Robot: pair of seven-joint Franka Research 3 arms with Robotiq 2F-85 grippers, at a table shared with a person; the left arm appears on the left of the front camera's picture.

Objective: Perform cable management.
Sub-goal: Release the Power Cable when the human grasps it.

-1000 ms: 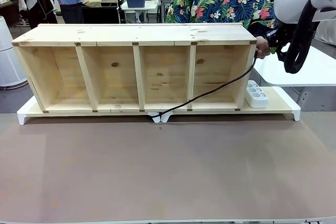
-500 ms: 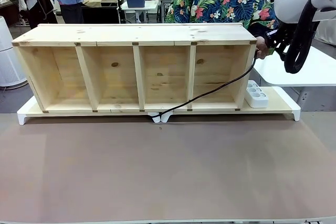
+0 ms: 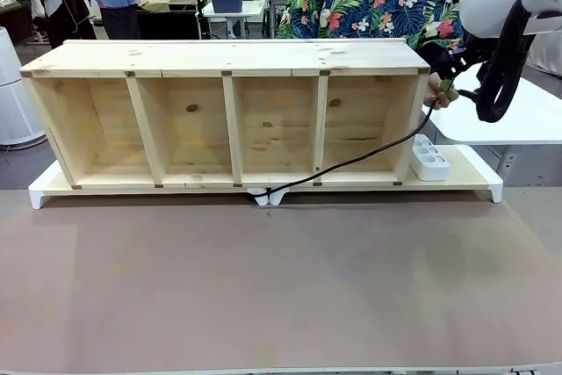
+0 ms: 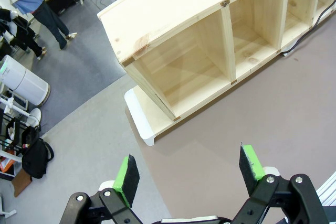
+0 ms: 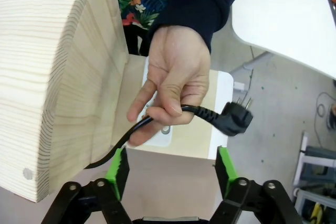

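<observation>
The cable (image 3: 351,161) is a thin black cord that runs from under the wooden shelf's (image 3: 228,59) front edge up past its right end into the person's hand (image 3: 436,94). In the right wrist view that hand (image 5: 176,77) pinches the cable (image 5: 137,125) just behind its chunky black plug (image 5: 234,119), which sticks out to the right. My right gripper (image 5: 172,172) stands open just below the hand, its green pads (image 5: 118,167) apart and holding nothing. In the front view my right gripper (image 3: 450,73) hangs beside the shelf's top right corner. My left gripper (image 4: 189,169) is open over the brown table.
A white power strip (image 3: 428,159) lies on the pale wooden base board (image 3: 474,178) beside the shelf's right end. A white side table (image 3: 518,116) stands to the right. The brown mat (image 3: 281,278) spreads in front of the shelf.
My right gripper has opened and let go of the cable, which now rests in the person's hand alone. The hand has dropped a little with it.
</observation>
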